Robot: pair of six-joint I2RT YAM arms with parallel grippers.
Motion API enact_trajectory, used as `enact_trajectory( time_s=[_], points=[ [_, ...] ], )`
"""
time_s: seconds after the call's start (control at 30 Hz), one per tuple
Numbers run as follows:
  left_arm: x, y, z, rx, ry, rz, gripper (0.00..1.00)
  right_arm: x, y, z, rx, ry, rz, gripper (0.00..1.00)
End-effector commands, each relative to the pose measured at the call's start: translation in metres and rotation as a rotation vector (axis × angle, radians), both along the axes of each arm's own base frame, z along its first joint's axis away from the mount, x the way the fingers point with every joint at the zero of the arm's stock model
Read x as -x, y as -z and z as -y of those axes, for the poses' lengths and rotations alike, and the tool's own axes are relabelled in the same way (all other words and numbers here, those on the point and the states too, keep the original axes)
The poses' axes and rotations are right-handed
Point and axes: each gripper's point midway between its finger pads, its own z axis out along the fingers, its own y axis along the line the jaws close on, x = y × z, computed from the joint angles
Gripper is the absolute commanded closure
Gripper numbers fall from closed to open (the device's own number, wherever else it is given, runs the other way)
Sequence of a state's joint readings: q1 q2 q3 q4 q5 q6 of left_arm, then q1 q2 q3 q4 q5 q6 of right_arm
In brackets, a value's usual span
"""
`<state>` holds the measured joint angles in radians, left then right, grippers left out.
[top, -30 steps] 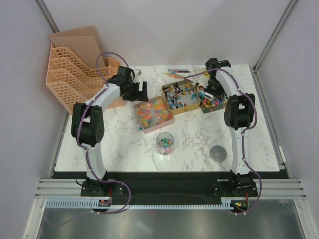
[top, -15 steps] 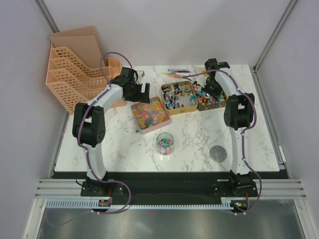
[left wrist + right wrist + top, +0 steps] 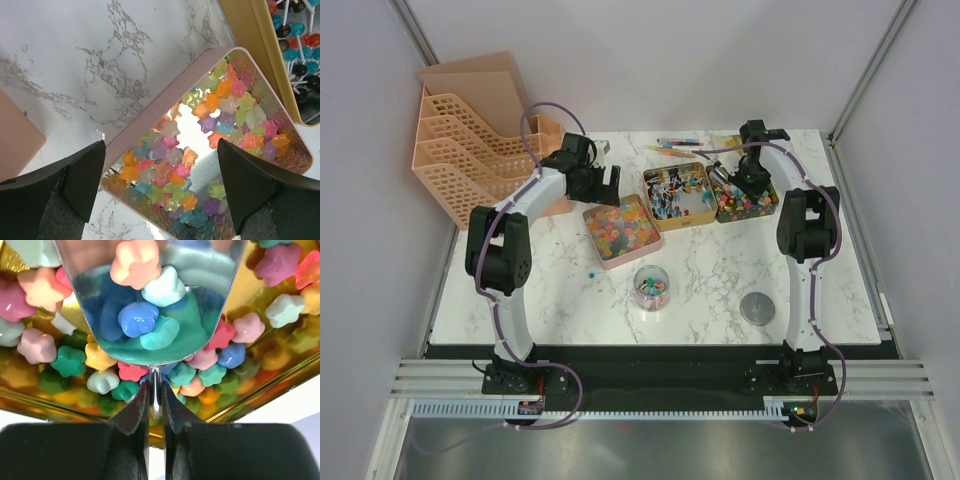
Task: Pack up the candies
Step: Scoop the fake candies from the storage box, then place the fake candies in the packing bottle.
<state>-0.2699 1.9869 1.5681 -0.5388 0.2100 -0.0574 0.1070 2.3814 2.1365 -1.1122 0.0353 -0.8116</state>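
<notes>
1. Well, seen from above, the left gripper [image 3: 607,181] hangs with its jaws spread wide over the far corner of the pink tin [image 3: 597,241]. That tin is filled with star-shaped candies [image 3: 623,224].
2. Across the table [image 3: 520,290], the right gripper [image 3: 733,181] is pinched on a metal scoop [image 3: 721,176] over the right-hand tin [image 3: 752,219]. The middle gold tin [image 3: 693,221] sits between the two.
3. Nearer the arms stands a clear cup [image 3: 652,287] with some candies inside. A round lid [image 3: 757,307] lies flat off to its right.
4. Pens [image 3: 672,148] lie at the far edge, and file racks [image 3: 460,150] stand at the far left.
5. Next, the left wrist view: both fingers [image 3: 75,175] stand far apart with nothing gripped. Below them the pink tin shows translucent stars in orange, pink, green and purple. The middle gold tin crosses the top right corner, with lollipops [image 3: 295,35] inside.
6. Lastly, the right wrist view: the right gripper's fingertips are closed tight on the scoop's thin handle. The bowl of the scoop carries a few candies, peach, white, blue and teal. Under it, the right-hand tin is packed with pastel flower-shaped lumps.
</notes>
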Motion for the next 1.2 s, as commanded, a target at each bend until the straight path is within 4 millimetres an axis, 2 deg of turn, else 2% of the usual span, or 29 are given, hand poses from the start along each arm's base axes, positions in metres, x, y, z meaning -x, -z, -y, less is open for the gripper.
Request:
enact_trajectory(
  time_s=[0.0, 0.13, 0.17, 0.23, 0.27, 0.3, 0.37, 0.43, 0.5, 0.53, 0.57, 0.6, 0.63, 0.67, 0.7, 0.73, 0.77, 0.8, 0.87, 0.9, 0.97, 1.0, 1.07, 1.1, 1.17],
  points=[
    [-0.017, -0.034, -0.001, -0.02, 0.017, 0.108, 0.0, -0.004, -0.032, -0.006, -0.049, -0.006, 0.087, 1.0],
    [-0.025, -0.039, -0.011, -0.065, -0.023, 0.137, 0.0, -0.004, -0.066, 0.003, -0.001, -0.044, 0.161, 1.0],
    [-0.027, -0.04, -0.015, -0.081, -0.033, 0.145, 0.0, -0.004, -0.082, 0.005, 0.007, -0.05, 0.193, 1.0],
    [-0.033, -0.038, -0.028, -0.138, -0.091, 0.159, 0.0, -0.004, -0.097, 0.005, 0.011, -0.074, 0.225, 1.0],
    [-0.033, -0.035, -0.03, -0.148, -0.111, 0.151, 0.0, -0.004, -0.112, 0.005, 0.01, -0.08, 0.26, 1.0],
    [-0.036, -0.032, -0.045, -0.211, -0.178, 0.156, 0.0, -0.004, -0.118, 0.004, 0.007, -0.09, 0.275, 1.0],
    [-0.036, -0.028, -0.055, -0.244, -0.231, 0.146, 0.0, -0.003, -0.139, 0.0, 0.011, -0.13, 0.323, 1.0],
    [-0.035, -0.027, -0.054, -0.252, -0.214, 0.143, 0.0, 0.003, -0.146, -0.008, 0.037, -0.212, 0.325, 1.0],
    [-0.035, -0.031, -0.056, -0.258, -0.216, 0.154, 0.0, 0.022, -0.152, -0.019, 0.105, -0.308, 0.31, 1.0],
    [-0.036, -0.036, -0.058, -0.264, -0.216, 0.166, 0.0, 0.03, -0.167, -0.022, 0.149, -0.394, 0.336, 1.0],
    [-0.038, -0.038, -0.062, -0.284, -0.231, 0.176, 0.0, 0.037, -0.169, -0.027, 0.171, -0.439, 0.335, 1.0],
    [-0.04, -0.042, -0.066, -0.304, -0.237, 0.196, 0.01, 0.057, -0.158, -0.036, 0.22, -0.526, 0.295, 1.0],
    [-0.041, -0.044, -0.066, -0.306, -0.234, 0.199, 0.01, 0.058, -0.159, -0.044, 0.23, -0.546, 0.297, 1.0],
    [-0.042, -0.046, -0.071, -0.326, -0.25, 0.21, 0.01, 0.067, -0.17, -0.05, 0.248, -0.595, 0.319, 1.0],
    [-0.043, -0.049, -0.073, -0.333, -0.257, 0.218, 0.02, 0.081, -0.162, -0.067, 0.254, -0.656, 0.293, 1.0],
    [-0.044, -0.051, -0.074, -0.342, -0.256, 0.225, 0.02, 0.09, -0.168, -0.073, 0.262, -0.682, 0.303, 1.0],
    [-0.043, -0.053, -0.077, -0.354, -0.263, 0.229, 0.02, 0.099, -0.165, -0.08, 0.269, -0.712, 0.288, 1.0],
    [-0.043, -0.054, -0.079, -0.359, -0.267, 0.231, 0.02, 0.109, -0.165, -0.099, 0.274, -0.771, 0.288, 1.0],
    [-0.041, -0.059, -0.083, -0.36, -0.271, 0.241, 0.02, 0.123, -0.166, -0.11, 0.297, -0.817, 0.289, 1.0],
    [-0.04, -0.059, -0.087, -0.361, -0.278, 0.239, 0.02, 0.132, -0.167, -0.126, 0.298, -0.86, 0.297, 1.0],
    [-0.037, -0.061, -0.095, -0.363, -0.293, 0.241, 0.02, 0.145, -0.163, -0.133, 0.336, -0.892, 0.278, 1.0],
    [-0.038, -0.063, -0.102, -0.363, -0.311, 0.247, 0.02, 0.155, -0.163, -0.146, 0.339, -0.931, 0.281, 1.0],
    [-0.036, -0.067, -0.112, -0.364, -0.333, 0.256, 0.03, 0.166, -0.157, -0.146, 0.407, -0.961, 0.264, 1.0],
    [-0.037, -0.075, -0.12, -0.36, -0.354, 0.275, 0.03, 0.175, -0.155, -0.155, 0.429, -1.004, 0.259, 1.0],
    [-0.035, -0.081, -0.126, -0.361, -0.37, 0.287, 0.03, 0.184, -0.153, -0.159, 0.459, -1.034, 0.258, 1.0]
  ],
)
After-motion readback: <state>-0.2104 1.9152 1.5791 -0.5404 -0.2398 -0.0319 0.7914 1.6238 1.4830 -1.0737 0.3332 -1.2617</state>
